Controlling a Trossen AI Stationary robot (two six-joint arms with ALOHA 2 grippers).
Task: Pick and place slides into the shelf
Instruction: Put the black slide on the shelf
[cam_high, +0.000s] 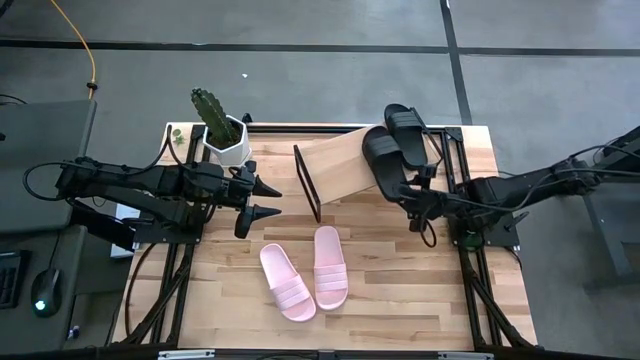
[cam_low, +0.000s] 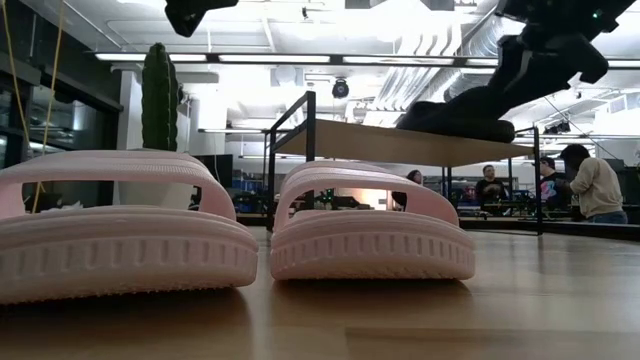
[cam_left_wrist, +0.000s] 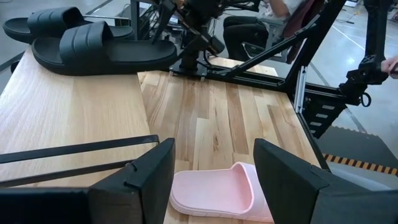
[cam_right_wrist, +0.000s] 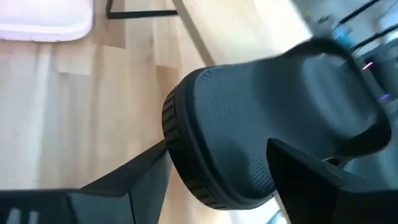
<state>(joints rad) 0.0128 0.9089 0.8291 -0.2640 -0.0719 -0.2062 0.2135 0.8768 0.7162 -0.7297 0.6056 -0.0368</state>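
Two black slides (cam_high: 408, 132) (cam_high: 385, 165) lie side by side, soles down, on the right end of the wooden shelf (cam_high: 340, 165). On the table in front of the shelf lie two pink slides (cam_high: 288, 282) (cam_high: 331, 266), soles down. My right gripper (cam_high: 408, 200) is open at the shelf's near right corner. Its fingers stand on either side of the nearer black slide's heel (cam_right_wrist: 211, 124). My left gripper (cam_high: 275, 200) hangs open above the table, left of the shelf, with nothing between its fingers; one pink slide (cam_left_wrist: 217, 193) shows beyond them. My right gripper stands open around the heel end (cam_right_wrist: 205, 180) of the nearer black slide, slanting down from the table's right. Whether either finger touches the heel I cannot tell. The slide lies on the shelf's plank.
A white pot with a cactus (cam_high: 222, 135) stands at the table's far left, close behind my left arm. The shelf's black end frame (cam_high: 306, 182) rises at its left end. People sit in the room beyond the table (cam_low: 590, 185).
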